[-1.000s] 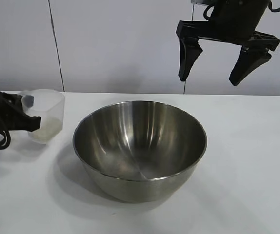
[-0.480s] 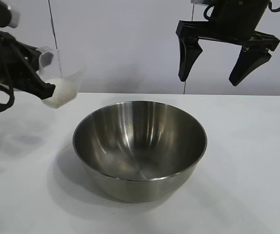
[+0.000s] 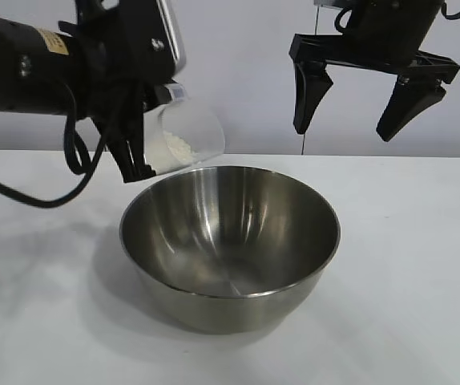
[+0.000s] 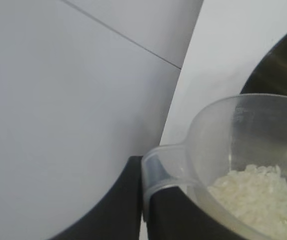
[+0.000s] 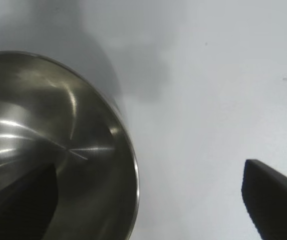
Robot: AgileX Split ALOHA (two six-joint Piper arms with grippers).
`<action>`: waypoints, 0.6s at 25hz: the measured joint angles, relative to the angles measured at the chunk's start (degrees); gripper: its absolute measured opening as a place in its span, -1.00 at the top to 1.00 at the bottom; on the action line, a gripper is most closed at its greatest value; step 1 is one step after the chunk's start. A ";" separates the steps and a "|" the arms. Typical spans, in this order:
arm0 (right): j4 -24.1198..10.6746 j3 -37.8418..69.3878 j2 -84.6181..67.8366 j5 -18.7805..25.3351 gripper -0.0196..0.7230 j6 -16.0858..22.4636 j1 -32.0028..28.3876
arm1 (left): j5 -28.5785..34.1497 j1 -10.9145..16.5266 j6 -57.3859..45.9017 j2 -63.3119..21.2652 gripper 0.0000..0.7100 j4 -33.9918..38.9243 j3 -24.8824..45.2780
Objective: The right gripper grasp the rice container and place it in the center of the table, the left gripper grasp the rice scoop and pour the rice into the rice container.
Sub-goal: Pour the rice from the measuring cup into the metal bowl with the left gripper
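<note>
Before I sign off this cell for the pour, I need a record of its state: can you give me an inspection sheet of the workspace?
Surface: white table, bare around the bowl.
Rice container: steel bowl upright at mid-table, no rice seen inside.
Rice scoop: clear cup held tilted above the bowl's left rim.
Rice: white grains all inside the scoop.
Clutter: nothing seen.
Left claw: shut on the scoop's handle, raised over the bowl's left edge.
Right claw: open, empty, hanging high behind the bowl's right side.
Cables: black cable looping below the left arm.
Surroundings: plain pale wall panels.
</note>
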 joint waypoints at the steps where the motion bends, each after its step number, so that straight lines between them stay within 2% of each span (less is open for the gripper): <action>1: -0.11 0.00 0.00 0.05 -0.92 -0.05 0.00 | -0.04 -0.71 2.98 0.87 0.99 0.23 -0.18; 3: -0.18 0.00 0.00 0.05 -0.92 -0.19 0.00 | -0.81 -1.87 8.90 2.95 0.99 1.85 -0.18; 8: -0.18 0.00 0.00 0.46 -0.92 -1.35 0.00 | -5.97 -2.33 26.97 6.71 0.99 7.89 -0.29; 15: -0.21 0.00 0.00 1.00 -0.92 -2.06 0.00 | -7.16 -2.33 42.14 7.76 0.99 8.91 -0.29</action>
